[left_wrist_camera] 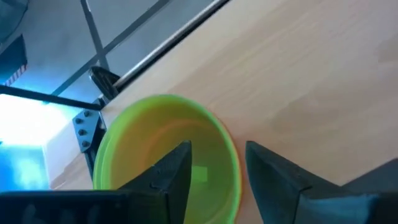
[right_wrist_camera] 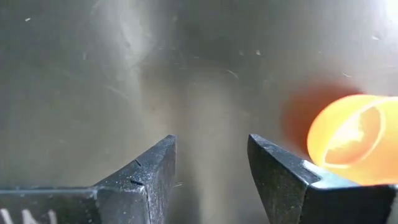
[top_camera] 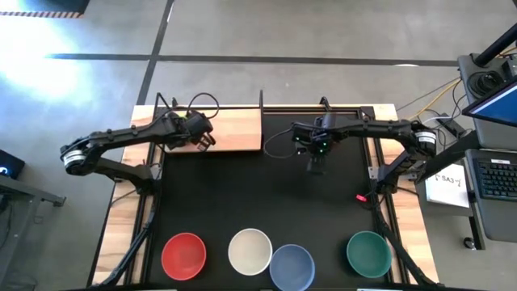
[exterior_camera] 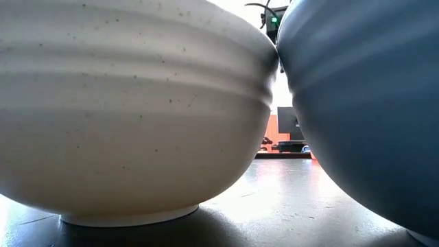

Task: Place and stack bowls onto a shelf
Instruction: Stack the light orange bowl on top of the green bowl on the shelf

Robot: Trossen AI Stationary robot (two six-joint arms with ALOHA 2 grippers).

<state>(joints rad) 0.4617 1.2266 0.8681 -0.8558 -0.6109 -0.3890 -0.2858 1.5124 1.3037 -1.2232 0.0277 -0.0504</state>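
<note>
Overhead — black mat (top_camera: 266,202), wood shelf (top_camera: 234,129) behind — grey floor (top_camera: 323,32).

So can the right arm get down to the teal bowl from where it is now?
Probably yes. The right hand hangs open over bare black mat, and the teal bowl sits on that arm's side, well apart from the pale blue bowl, with nothing between.

Some legible txt on the white sign by the keyboard.

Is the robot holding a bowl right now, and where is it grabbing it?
The left gripper straddles the green bowl's rim on the shelf; whether it grips cannot be told. The right gripper holds nothing.
</note>
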